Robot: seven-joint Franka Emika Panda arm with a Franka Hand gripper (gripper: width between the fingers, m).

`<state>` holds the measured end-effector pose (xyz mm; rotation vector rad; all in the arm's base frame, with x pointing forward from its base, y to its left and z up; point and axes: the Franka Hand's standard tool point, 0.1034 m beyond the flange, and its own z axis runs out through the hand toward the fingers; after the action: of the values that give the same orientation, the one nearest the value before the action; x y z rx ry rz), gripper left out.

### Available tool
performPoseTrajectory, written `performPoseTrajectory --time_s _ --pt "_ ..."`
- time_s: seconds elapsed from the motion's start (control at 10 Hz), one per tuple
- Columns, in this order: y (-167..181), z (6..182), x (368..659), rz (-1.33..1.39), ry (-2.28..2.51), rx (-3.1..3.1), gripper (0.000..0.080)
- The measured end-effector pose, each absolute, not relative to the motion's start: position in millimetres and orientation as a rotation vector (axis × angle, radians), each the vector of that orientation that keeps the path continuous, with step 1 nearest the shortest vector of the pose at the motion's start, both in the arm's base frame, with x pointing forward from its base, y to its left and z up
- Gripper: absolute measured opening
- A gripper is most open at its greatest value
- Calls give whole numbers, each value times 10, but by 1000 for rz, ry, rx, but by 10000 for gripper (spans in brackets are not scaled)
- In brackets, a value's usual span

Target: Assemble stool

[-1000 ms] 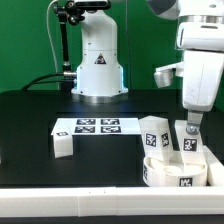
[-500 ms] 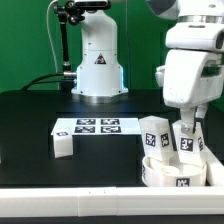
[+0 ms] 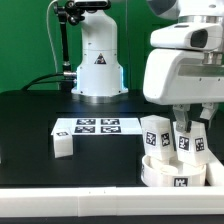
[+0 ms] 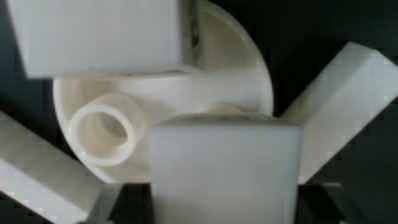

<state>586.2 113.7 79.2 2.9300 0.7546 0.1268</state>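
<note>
Grip looks clenched: my two-finger gripper (image 3: 186, 124) clamps a chunky white plastic leg block (image 4: 221, 160) standing on the low round white seat disc (image 3: 172, 176), at the exterior view's right. The leg block's long axis runs upright, straight below the fingers, so I judge the coming move turns about that vertical.

Your arm (image 3: 185, 62) has a smooth white shell of rounded housings, with silvery bands at the joints. Its base (image 3: 97, 45), at the far side, carries a triangular warning label (image 3: 100, 61) and a blue glow at the foot. The fingers (image 4: 114, 208) are grey.
</note>
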Motion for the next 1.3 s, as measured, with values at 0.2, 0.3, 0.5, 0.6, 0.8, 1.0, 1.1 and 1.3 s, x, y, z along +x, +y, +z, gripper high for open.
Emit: performPoseTrajectory --time_s 0.2,0.3,0.5,0.6,0.8,1.0,1.1,1.3 --pt "1157 790 5851 140 361 3033 340" --pt "1161 789 5843 127 178 3073 340" --pt "1201 794 5842 121 -66 3084 340" --pt "1202 795 5843 123 -196 3086 340" --pt "1193 797 5846 125 -421 3076 340" --pt "1210 797 5844 125 -645 3053 340" --pt "1214 797 5843 125 -692 3044 340" --pt "1226 795 5839 117 -949 2995 340"
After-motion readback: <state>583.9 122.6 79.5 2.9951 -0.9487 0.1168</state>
